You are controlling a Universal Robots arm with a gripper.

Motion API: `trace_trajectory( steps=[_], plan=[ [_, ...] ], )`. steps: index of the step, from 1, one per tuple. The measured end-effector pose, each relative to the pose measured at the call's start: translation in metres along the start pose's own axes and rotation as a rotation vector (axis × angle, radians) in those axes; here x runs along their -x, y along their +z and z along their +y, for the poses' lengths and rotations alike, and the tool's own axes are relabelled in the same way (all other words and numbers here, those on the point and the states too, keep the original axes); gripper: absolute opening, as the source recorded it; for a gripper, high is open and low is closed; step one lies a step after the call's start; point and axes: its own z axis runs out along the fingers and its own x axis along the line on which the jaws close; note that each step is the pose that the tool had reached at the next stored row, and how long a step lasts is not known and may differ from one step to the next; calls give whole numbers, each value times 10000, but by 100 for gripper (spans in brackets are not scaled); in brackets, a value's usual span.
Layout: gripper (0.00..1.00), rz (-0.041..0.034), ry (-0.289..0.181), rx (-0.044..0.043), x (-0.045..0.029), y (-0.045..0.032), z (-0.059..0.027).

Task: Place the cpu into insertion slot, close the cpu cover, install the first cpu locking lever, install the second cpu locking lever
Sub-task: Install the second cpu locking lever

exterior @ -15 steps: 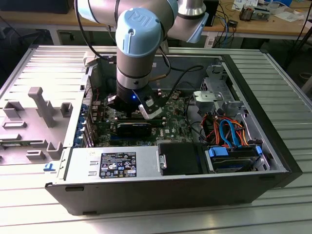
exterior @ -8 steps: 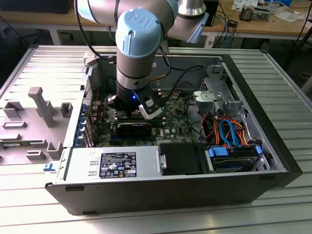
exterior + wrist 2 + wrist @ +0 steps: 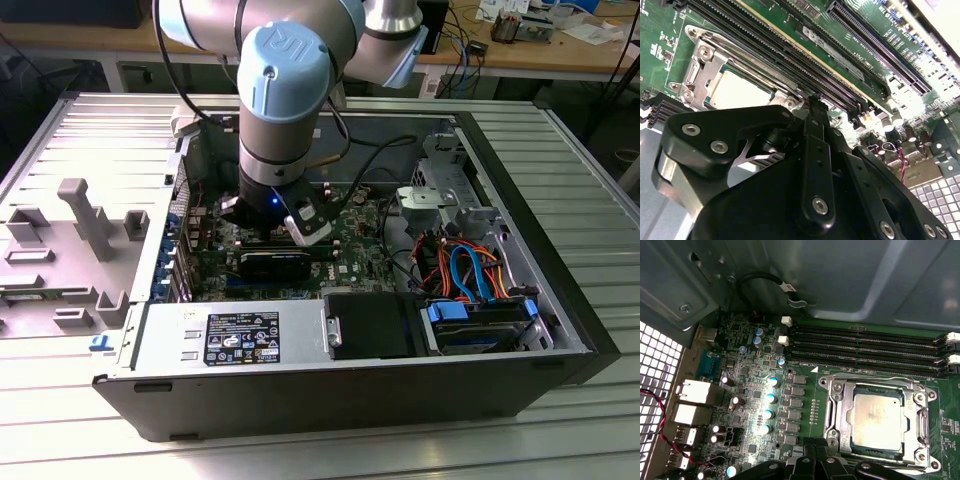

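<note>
The cpu [image 3: 876, 417] lies flat in the insertion slot [image 3: 832, 385], silvery top up, and also shows in the second wrist view [image 3: 737, 90]. The cpu cover [image 3: 840, 412] is down around it as a silver frame [image 3: 700, 70]. Thin metal levers run along the socket's edges. My gripper [image 3: 820, 446] hovers just off one side of the socket, its black fingertips together with nothing between them. In the second wrist view the gripper [image 3: 815, 100] ends close beside the socket's corner. In the exterior view the gripper [image 3: 272, 222] reaches down into the open computer case.
Long black memory slots [image 3: 865, 345] run beside the socket, under the grey chassis wall [image 3: 840, 280]. Capacitors [image 3: 770, 400] and rear ports [image 3: 690, 390] crowd the other side. The case holds a black graphics card [image 3: 275, 265], a power supply [image 3: 230, 335] and cabled drive bays [image 3: 480, 320].
</note>
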Motion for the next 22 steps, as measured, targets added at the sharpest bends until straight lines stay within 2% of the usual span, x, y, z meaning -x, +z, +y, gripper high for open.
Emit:
trace_trajectory(
  steps=[5, 9, 14, 20, 22],
  plan=[
    [11, -1, 0, 18, 1, 21, -5],
    [11, 12, 11, -109, 1, 22, -6],
    [11, 24, 19, -203, 1, 5, -2],
    [11, 25, 21, -212, -5, -92, 33],
    [11, 25, 21, -213, -10, -172, 54]
  ],
)
